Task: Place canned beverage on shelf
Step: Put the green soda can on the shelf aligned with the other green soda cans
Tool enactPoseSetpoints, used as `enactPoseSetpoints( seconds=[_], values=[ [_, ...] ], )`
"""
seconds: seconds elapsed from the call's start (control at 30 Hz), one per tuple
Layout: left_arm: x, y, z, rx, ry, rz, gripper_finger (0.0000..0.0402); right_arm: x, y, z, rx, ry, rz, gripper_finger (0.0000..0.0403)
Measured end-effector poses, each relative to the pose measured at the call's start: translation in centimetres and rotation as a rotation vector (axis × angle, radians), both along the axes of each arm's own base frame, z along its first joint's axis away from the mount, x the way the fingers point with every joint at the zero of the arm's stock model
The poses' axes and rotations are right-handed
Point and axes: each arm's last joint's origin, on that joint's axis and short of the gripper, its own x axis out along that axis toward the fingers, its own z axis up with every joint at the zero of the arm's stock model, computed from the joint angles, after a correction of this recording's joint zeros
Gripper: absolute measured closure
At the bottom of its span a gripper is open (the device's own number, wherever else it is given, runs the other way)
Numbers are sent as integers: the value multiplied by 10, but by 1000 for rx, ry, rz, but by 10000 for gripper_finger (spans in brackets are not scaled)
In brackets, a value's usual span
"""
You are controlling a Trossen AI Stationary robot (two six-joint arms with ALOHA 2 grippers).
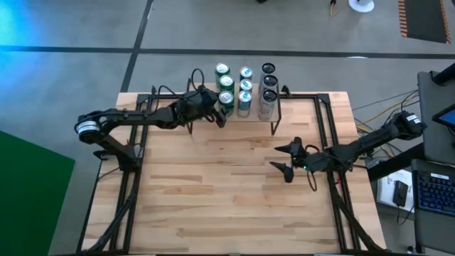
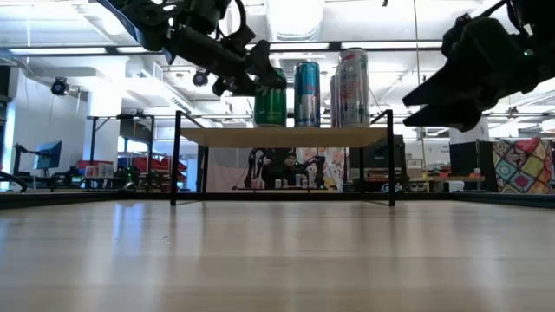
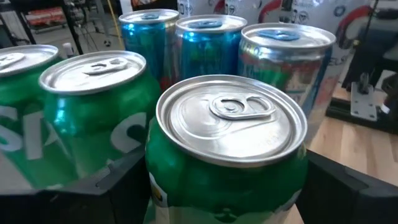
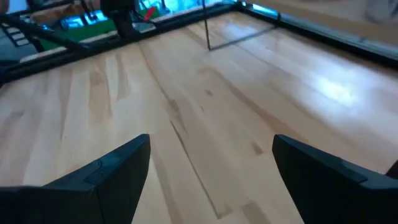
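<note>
- The left gripper (image 1: 222, 114) reached over the near left corner of the shelf (image 2: 286, 136) and grasped a green can (image 3: 227, 155), 1 dark finger on each side of it.
- That green can (image 1: 227, 99) stood upright at the front of the left row, its silver lid and pull tab facing up; in the low view it sat on the light wood plank (image 2: 270, 104), though the pictures did not show for sure whether its base rested there or was held just above.
- Behind it in the same row stood 2 more green cans (image 1: 223, 70).
- Beside them ran a row of blue cans (image 1: 245, 85), and then a row of taller cans with dark tops (image 1: 269, 82), all upright on the plank.
- The shelf stood on thin black legs at the far edge of the wooden table (image 1: 213, 199).
- The right gripper (image 1: 290, 160) hung above bare tabletop on the right side, well apart from the shelf, with its fingers spread wide and nothing between them.
</note>
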Motion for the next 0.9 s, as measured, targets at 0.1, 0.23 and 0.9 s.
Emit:
enactPoseSetpoints(
  seconds=[0.1,0.23,0.9],
  values=[
    [-1,0,2,1,-8,0,106,-6,-2,2,-28,7,19,76],
    [-4,-1,2,-6,4,5,106,-10,-4,6,-39,2,30,76],
    [-10,-6,-2,-16,-32,-54,59,-7,-9,9,-41,-26,22,76]
  ],
)
